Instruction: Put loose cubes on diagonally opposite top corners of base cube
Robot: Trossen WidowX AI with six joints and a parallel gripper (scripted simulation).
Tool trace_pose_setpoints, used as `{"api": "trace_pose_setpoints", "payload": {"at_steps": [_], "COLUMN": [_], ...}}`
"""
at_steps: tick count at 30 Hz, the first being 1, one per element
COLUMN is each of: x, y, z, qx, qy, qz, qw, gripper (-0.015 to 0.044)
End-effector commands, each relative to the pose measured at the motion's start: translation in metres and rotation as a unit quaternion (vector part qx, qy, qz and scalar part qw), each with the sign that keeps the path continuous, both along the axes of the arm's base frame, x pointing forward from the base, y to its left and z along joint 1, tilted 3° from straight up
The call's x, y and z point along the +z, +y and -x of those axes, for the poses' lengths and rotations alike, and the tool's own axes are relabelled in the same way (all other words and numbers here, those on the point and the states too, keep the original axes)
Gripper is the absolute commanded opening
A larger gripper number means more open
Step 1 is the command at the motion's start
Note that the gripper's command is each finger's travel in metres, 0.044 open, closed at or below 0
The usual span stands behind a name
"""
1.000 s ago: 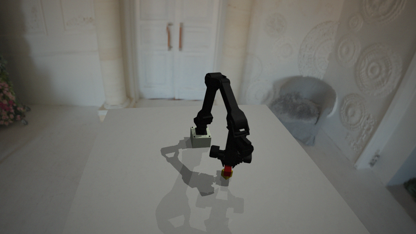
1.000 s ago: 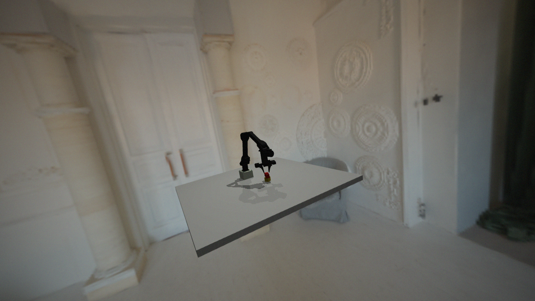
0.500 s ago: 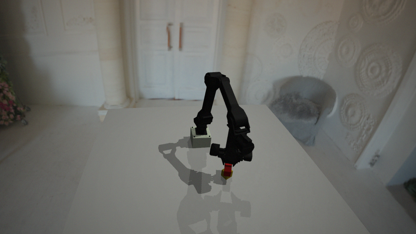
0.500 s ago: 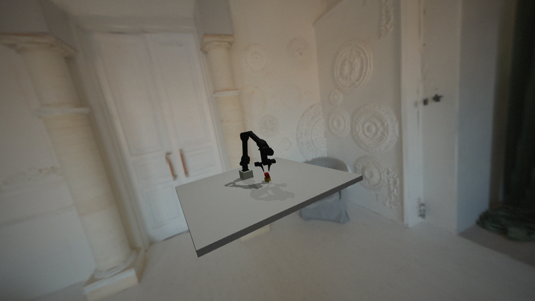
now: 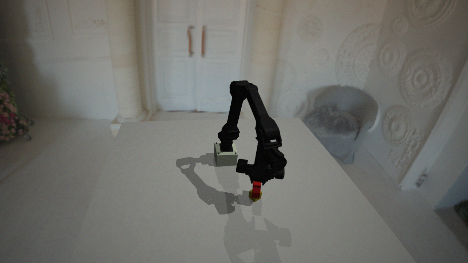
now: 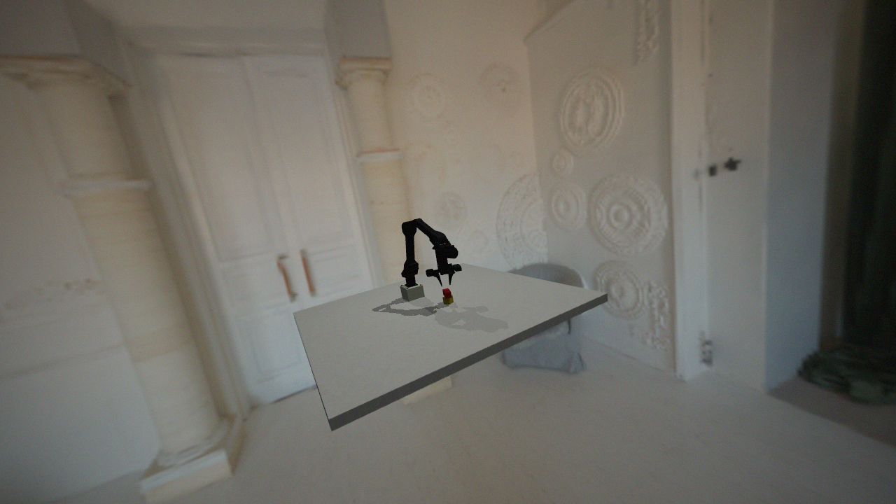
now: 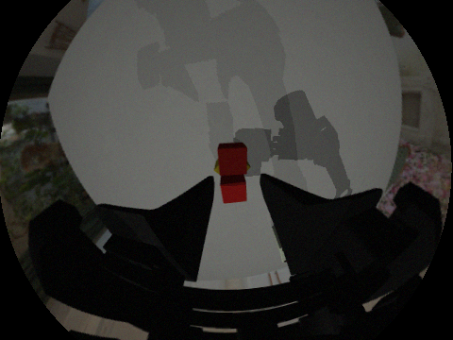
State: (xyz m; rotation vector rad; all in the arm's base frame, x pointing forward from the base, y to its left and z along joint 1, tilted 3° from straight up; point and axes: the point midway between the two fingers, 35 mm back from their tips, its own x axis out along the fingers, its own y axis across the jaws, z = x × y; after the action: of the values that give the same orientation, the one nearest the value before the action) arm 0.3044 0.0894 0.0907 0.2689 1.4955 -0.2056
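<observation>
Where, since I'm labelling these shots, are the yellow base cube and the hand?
Yellow base cube (image 5: 250,195) (image 6: 448,301) (image 7: 217,167): top, left side; exterior, front; wrist, exposed left corner.
Hand (image 5: 258,183) (image 6: 446,286) (image 7: 237,179): top, exterior and wrist, midway between its fingertips.

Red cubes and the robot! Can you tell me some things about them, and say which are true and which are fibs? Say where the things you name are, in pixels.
1. Two red cubes (image 5: 256,194) (image 6: 446,292) (image 7: 232,161) sit on the yellow cube (image 5: 255,199) (image 6: 448,300) (image 7: 217,167). True.

2. The jaws are squeezing a red cube. False: they stand apart above the red cubes, holding nothing.

3. The arm (image 5: 233,112) (image 6: 410,247) is black. True.

4. The box (image 5: 225,160) (image 6: 413,292) under the arm is bright blue. False: it is pale green.

5. The yellow cube is up in the air. False: it is on the table (image 5: 131,196) (image 6: 388,363) (image 7: 118,118).
</observation>
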Motion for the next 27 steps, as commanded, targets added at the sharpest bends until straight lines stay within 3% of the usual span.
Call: {"api": "trace_pose_setpoints", "payload": {"at_steps": [1, 25, 27], "x": [0.008, 0.019, 0.020], "y": [0.000, 0.000, 0.000], "z": [-0.002, -0.001, 0.000], "qx": [0.001, 0.001, 0.000], "qy": [-0.008, -0.008, -0.005], "qz": [-0.002, -0.002, -0.001], "qw": [1.000, 1.000, 1.000], "gripper": [0.0205, 0.0205, 0.0258]}}
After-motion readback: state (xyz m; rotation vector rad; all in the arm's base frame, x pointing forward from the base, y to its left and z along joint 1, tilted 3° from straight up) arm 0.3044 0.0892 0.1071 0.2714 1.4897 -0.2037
